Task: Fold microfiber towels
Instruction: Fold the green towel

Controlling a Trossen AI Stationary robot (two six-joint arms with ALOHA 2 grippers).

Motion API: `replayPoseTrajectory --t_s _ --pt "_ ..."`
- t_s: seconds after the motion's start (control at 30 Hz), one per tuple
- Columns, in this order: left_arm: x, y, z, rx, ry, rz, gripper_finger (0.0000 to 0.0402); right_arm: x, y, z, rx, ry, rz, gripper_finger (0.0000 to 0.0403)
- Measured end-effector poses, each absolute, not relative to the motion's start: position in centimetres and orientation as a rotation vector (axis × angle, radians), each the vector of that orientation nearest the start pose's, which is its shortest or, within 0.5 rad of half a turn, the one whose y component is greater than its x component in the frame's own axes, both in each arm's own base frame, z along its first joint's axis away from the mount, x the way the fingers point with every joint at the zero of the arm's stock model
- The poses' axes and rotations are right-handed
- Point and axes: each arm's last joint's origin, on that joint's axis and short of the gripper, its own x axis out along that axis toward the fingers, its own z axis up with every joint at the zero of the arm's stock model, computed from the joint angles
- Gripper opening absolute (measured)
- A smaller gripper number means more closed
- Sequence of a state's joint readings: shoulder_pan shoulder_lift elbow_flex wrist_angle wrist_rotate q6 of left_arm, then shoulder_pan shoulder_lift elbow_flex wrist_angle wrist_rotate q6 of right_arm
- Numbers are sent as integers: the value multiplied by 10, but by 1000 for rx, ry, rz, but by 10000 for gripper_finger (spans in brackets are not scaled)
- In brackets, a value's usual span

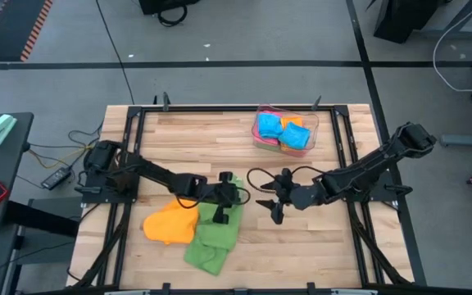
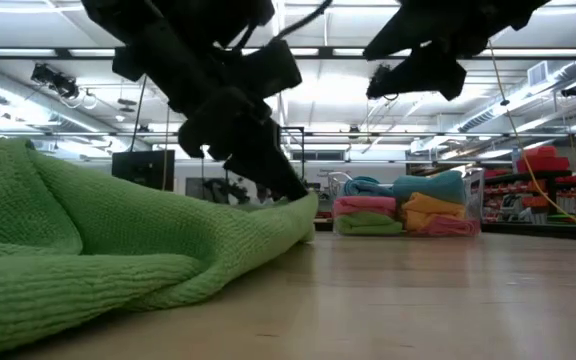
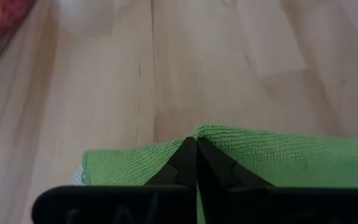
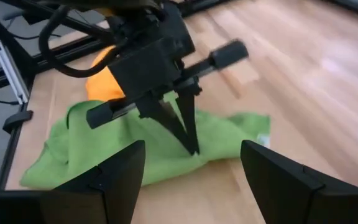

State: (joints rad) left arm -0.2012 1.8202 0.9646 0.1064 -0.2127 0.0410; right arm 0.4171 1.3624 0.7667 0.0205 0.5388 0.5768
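A crumpled green microfiber towel (image 2: 88, 240) is spread on the near part of the wooden table (image 1: 318, 246), touching an orange microfiber towel (image 1: 170, 223) on its left. Its right edge is pinched by the clenched left gripper (image 4: 191, 146). The right gripper (image 1: 274, 206) is held spread and empty above bare wood just beside it. Folded towels are stacked in a clear plastic tray (image 1: 283, 131) at the far edge.

My left gripper (image 1: 221, 211) sat on one towel (image 1: 214, 238) at table (image 1: 318, 246) centre-front; another towel (image 1: 170, 224) just left, tray (image 1: 284, 131) behind w/ more.
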Motion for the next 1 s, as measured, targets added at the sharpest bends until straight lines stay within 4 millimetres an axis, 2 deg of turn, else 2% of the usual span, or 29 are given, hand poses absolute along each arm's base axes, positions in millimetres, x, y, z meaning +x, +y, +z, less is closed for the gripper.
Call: replayPoseTrajectory --t_s 0.23,0.5,0.67,0.8,0.9,1.0 --pt "361 -48 148 112 716 66 16 257 102 218 393 520 -272 273" --pt "367 -52 156 62 606 12 15 247 109 213 341 606 -260 273" --pt "364 -52 164 80 610 3 92 242 108 208 296 667 -273 273" --pt "351 -59 174 90 683 -48 153 241 107 207 260 683 -268 273" --pt "340 -66 185 104 714 -73 179 241 107 207 249 684 -264 273" --pt "330 -74 184 139 795 -103 192 241 107 207 245 684 -264 273"
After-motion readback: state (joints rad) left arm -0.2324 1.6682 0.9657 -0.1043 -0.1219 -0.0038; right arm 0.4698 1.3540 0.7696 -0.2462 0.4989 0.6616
